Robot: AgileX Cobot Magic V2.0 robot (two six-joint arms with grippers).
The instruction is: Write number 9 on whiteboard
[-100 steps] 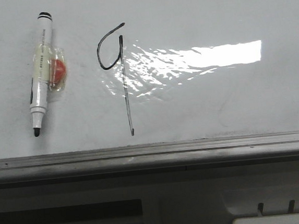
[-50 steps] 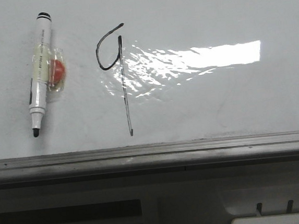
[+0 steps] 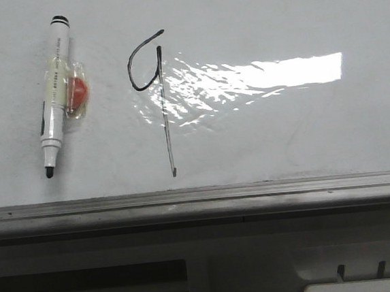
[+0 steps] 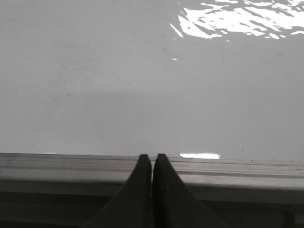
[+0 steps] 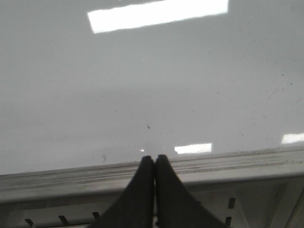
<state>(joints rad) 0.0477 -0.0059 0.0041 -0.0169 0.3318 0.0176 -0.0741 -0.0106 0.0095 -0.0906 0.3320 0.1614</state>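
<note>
- The left gripper (image 4: 152, 159) shows two matte black fingers (image 4: 142, 171), each broad where it enters the left wrist view and narrowing in a smooth curve to a rounded tip.
- A thin dark seam is all that separates those two fingers along their inner edges.
- The right gripper (image 5: 154, 160) looks the same: two plain black fingers (image 5: 164, 173) with flared bases and blunt, rounded tips, pressed together.
- The finger surfaces appear smooth and dull, without visible screws, cables, labels or markings.
- No arm links or gripper housing show in any view.
</note>
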